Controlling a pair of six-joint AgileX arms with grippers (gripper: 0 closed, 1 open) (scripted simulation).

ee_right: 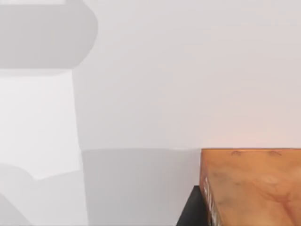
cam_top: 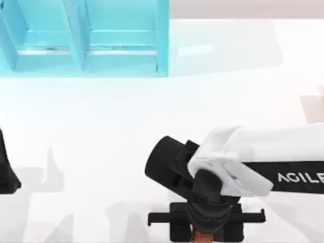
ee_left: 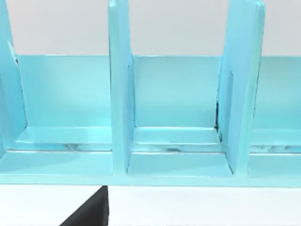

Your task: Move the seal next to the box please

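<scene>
Reddish-orange and glossy, the seal is seen at the near edge of the white table, right of centre, directly under the right gripper. Whether that gripper is spread or pinching the seal cannot be told. A dark finger is seen touching the seal in the right wrist view. The box is seen at the table's right edge, well apart. The left arm is parked at the left edge, facing the teal shelf unit.

A teal open-fronted shelf unit stands at the white table's far left.
</scene>
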